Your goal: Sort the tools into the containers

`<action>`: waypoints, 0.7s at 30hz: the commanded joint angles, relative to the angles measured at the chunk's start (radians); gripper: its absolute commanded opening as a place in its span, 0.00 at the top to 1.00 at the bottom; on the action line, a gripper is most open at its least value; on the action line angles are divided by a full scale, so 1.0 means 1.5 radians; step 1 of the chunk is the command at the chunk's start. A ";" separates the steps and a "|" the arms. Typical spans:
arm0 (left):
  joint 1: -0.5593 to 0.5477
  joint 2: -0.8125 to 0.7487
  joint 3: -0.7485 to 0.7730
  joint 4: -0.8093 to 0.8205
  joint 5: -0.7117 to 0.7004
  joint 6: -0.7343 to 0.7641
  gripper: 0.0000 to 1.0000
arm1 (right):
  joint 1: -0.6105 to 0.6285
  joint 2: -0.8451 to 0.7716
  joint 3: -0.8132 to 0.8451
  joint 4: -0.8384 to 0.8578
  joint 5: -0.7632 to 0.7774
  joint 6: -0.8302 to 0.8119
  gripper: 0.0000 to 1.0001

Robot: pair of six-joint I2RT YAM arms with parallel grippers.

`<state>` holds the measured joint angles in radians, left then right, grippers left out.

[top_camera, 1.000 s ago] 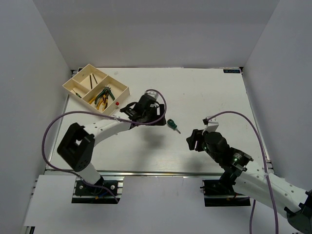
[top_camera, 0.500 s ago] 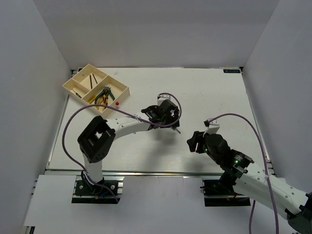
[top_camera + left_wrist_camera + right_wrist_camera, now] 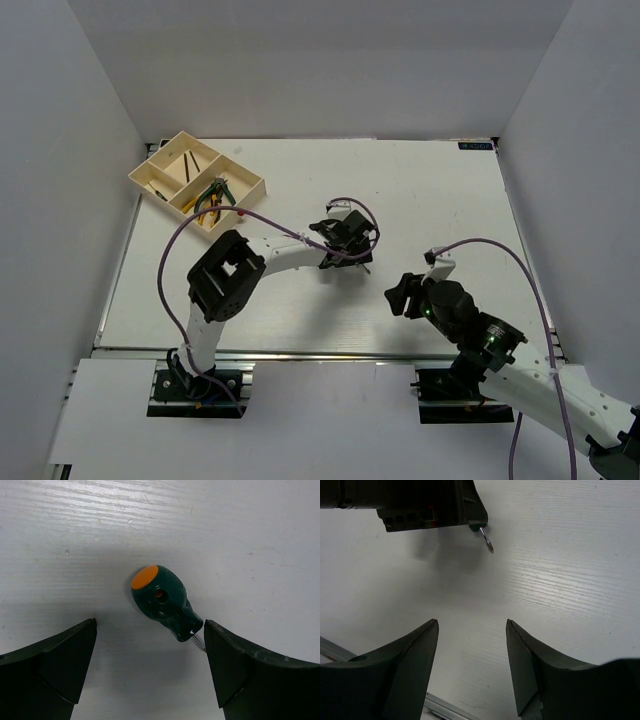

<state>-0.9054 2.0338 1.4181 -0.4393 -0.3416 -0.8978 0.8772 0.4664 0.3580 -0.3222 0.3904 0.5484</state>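
On the white table [image 3: 440, 200], my wide-open, empty left gripper [image 3: 150, 626] brackets the screwdriver [image 3: 162, 602], cap at 11 o'clock, shaft toward 5; right gripper [image 3: 472, 625] half-open, empty, farther.

From above, your left end effector [image 3: 345, 244] hides most of the screwdriver [image 3: 162, 600]. In the left wrist view its shaft vanishes behind the lower-right finger [image 3: 250, 680].
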 commanded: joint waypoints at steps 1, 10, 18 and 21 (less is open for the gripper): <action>-0.003 0.014 0.030 -0.015 -0.016 -0.021 0.02 | 0.001 -0.005 -0.004 0.009 -0.014 0.008 0.38; -0.003 0.040 0.042 -0.018 -0.037 -0.042 0.03 | 0.002 -0.034 -0.013 0.003 -0.010 0.000 0.38; -0.016 0.079 0.054 -0.061 -0.031 -0.055 0.13 | 0.002 -0.041 -0.013 0.003 -0.010 0.001 0.38; -0.023 0.083 0.032 -0.059 -0.036 -0.056 0.22 | 0.001 -0.041 -0.015 0.005 -0.012 0.001 0.38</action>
<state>-0.9218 2.1094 1.5089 -0.4683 -0.4252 -0.9546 0.8772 0.4175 0.3439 -0.3336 0.3702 0.5468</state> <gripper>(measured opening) 0.799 0.617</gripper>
